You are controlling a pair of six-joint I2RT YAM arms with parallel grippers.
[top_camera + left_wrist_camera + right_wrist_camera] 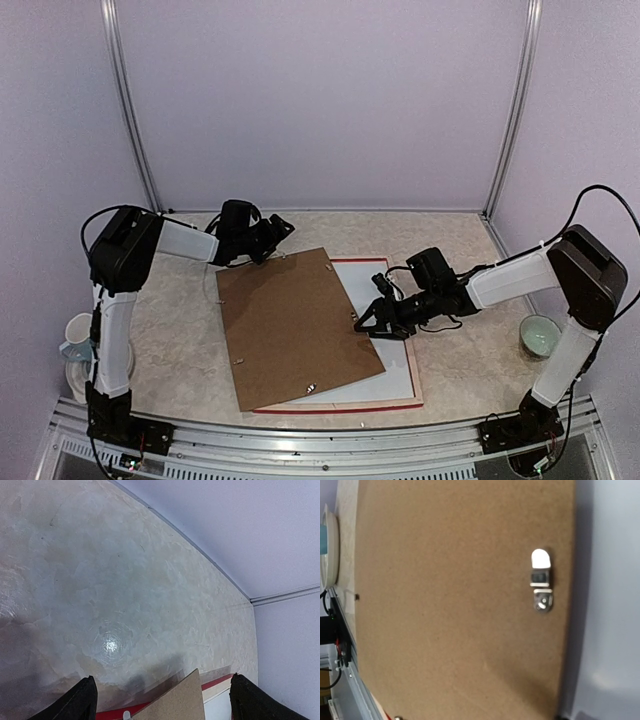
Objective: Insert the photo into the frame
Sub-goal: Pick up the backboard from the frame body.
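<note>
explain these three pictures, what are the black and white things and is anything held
Those are two robot arms, bolted at the near edge of a table. The wide picture comes from a fixed camera above and behind them. The other two come from small cameras on each arm's wrist. Each arm ends in a two-finger claw. On the table lies a red frame with a white sheet in it, and a brown backing board rests crooked on top. A cup sits far left, a bowl far right. The left claw is open and empty, near the board's far edge. The right claw is at the board's right edge; whether it grips it is unclear. Its camera shows a metal clip on the board.
</note>
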